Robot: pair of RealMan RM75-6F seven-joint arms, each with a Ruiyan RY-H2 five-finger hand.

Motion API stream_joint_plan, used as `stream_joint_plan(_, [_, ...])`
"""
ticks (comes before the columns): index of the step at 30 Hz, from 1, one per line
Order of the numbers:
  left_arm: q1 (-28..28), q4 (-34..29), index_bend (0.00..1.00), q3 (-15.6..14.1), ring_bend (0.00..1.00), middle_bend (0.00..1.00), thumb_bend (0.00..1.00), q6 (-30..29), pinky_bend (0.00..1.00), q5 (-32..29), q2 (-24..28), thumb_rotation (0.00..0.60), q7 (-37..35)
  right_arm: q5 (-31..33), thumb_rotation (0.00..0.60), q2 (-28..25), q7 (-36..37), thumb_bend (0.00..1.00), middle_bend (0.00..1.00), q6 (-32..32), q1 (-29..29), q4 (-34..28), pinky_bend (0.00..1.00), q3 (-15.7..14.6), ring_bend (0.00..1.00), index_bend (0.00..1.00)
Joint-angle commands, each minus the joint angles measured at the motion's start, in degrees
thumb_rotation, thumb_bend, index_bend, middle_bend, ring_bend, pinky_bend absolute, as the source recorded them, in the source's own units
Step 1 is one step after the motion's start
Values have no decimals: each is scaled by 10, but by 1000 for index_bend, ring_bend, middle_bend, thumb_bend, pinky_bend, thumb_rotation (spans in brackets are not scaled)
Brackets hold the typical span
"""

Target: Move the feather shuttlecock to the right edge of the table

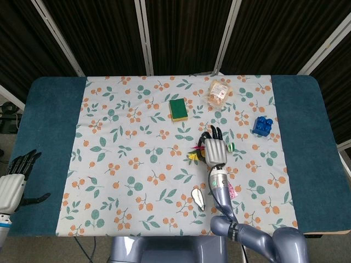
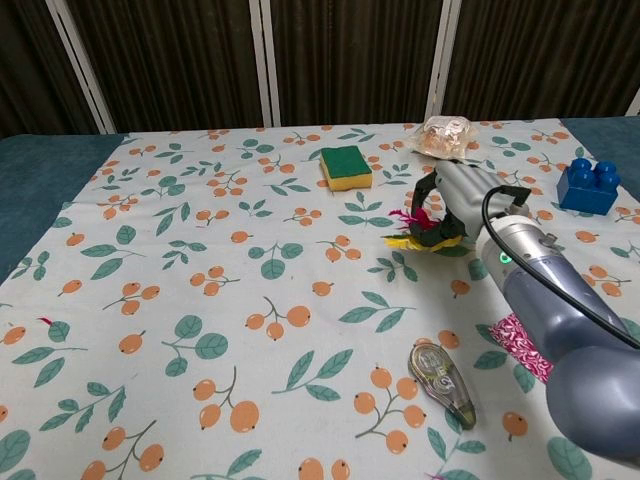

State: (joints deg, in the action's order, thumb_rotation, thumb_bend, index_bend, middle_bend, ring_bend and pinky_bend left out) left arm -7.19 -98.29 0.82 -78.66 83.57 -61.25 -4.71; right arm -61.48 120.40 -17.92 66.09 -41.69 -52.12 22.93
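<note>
The feather shuttlecock (image 2: 408,229) has yellow and pink feathers that stick out to the left of my right hand (image 2: 455,204). That hand grips it just above the flowered cloth, right of the table's middle. From the head view the feathers (image 1: 194,152) show left of the right hand (image 1: 215,148), and a bit of the green base peeks out on its right. My left hand (image 1: 13,184) hangs off the table's left front corner with its fingers apart, holding nothing. The chest view does not show the left hand.
A green sponge (image 1: 177,108) and a wrapped snack (image 1: 219,91) lie at the back. A blue toy brick (image 1: 262,125) stands to the right, before the bare teal strip (image 1: 307,153) along the right edge. A tape dispenser (image 2: 441,383) and a pink patch (image 2: 520,343) lie near the front.
</note>
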Motion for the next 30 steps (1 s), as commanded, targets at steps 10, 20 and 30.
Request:
stream_joint_plan(10, [5,2,0,-1,0,0,78,-14,0,9,-4,600,9,57,600,-85,-29,424,292,42,30,-213,0,70,0,642])
stream_joint_plan(20, [8,4,0,-3,0,0,79,-24,0,17,-9,600,20,136,600,-163,-51,425,294,85,74,-363,0,119,0,650])
stream_joint_plan(30, [9,6,0,-5,0,0,78,-29,0,26,-15,600,31,161,600,-238,-38,424,299,127,128,-463,0,127,0,658])
